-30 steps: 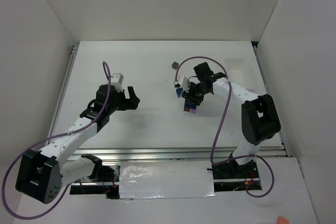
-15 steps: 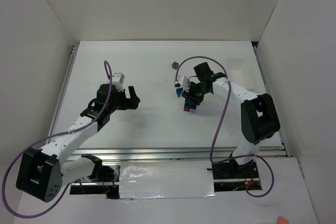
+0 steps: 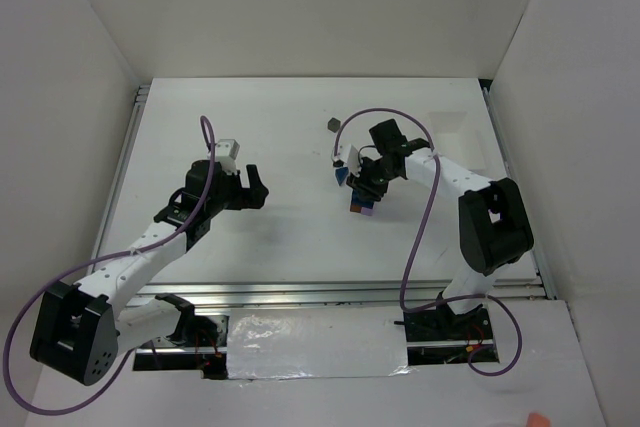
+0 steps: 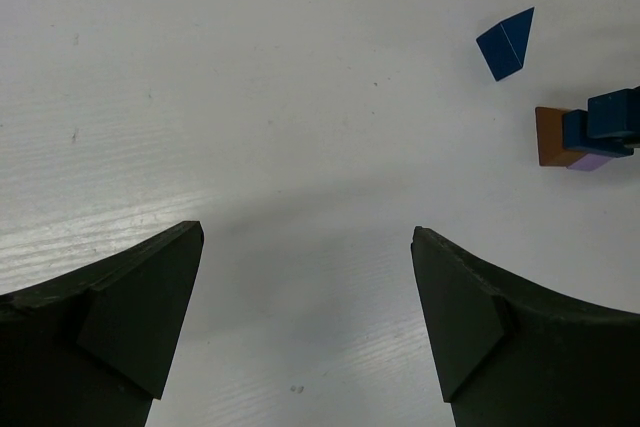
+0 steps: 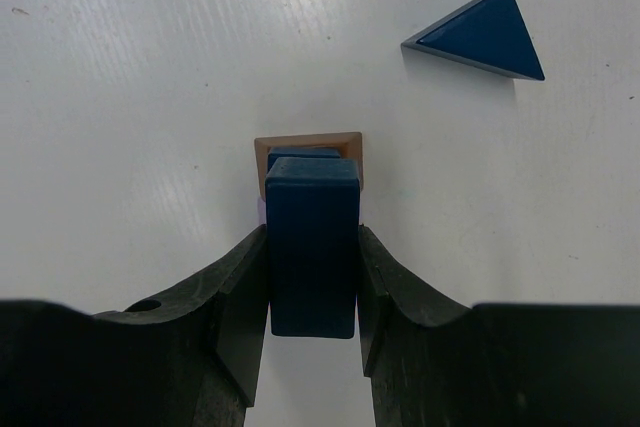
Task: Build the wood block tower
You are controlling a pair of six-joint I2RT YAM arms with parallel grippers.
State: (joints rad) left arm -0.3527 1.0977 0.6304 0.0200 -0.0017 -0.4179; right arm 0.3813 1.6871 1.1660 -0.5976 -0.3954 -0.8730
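The wood block tower (image 3: 360,203) stands mid-table: a lavender block low, a brown-orange block (image 5: 308,147) beside it, a blue block above. My right gripper (image 5: 312,277) is shut on a dark blue rectangular block (image 5: 312,247), held directly over the tower; I cannot tell whether it touches. The tower also shows in the left wrist view (image 4: 585,137). A blue triangular block (image 5: 480,37) lies on the table just beyond it, also in the left wrist view (image 4: 506,43). A small grey block (image 3: 330,125) lies farther back. My left gripper (image 4: 305,317) is open and empty, left of the tower.
White walls enclose the table on three sides. A metal rail (image 3: 300,292) runs along the near edge. Purple cables loop off both arms.
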